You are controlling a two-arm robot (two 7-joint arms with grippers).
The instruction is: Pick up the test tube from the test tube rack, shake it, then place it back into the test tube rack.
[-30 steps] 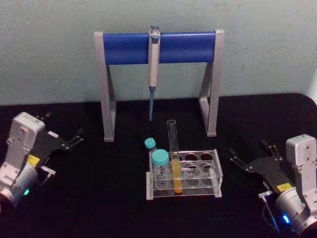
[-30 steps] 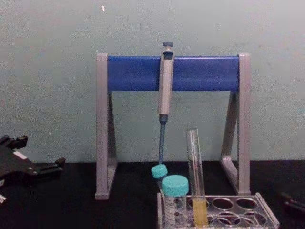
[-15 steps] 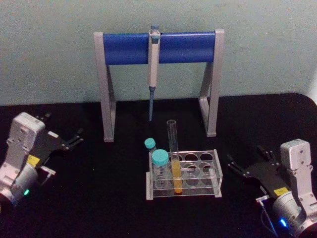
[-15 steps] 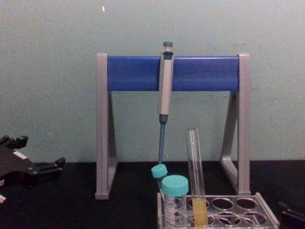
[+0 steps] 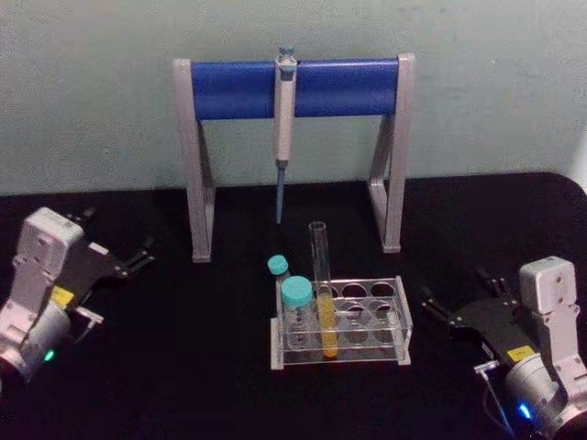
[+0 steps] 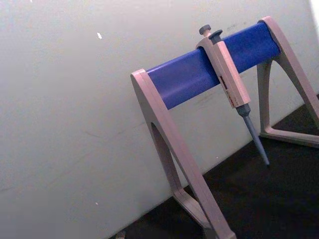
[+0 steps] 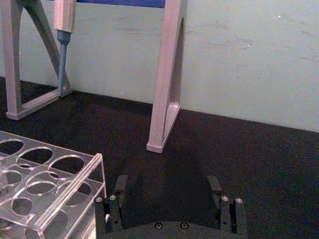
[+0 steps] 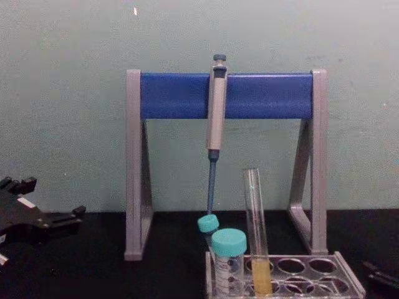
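The test tube (image 5: pixel 323 289) stands upright in the clear test tube rack (image 5: pixel 390 344) at mid-table, with yellow-orange liquid in its lower part. From the chest, the test tube (image 8: pixel 255 230) rises tall out of the rack (image 8: pixel 349 281). My right gripper (image 5: pixel 459 293) is open, low over the table just right of the rack, with nothing between its fingers. In the right wrist view this gripper (image 7: pixel 167 188) is wide open, with the rack's corner (image 7: pixel 75 181) close beside it. My left gripper (image 5: pixel 119 236) is open at the far left, away from the rack.
Two teal-capped tubes (image 5: pixel 295 298) stand in the rack's left end, beside the test tube. Behind the rack is a tall grey-and-blue stand (image 5: pixel 229 89) with a grey pipette (image 5: pixel 285 119) hanging from it. The tabletop is black and a pale wall lies close behind.
My right arm has shifted slightly toward the rack and settled lower. The left arm, the test tube and the rack have not moved.
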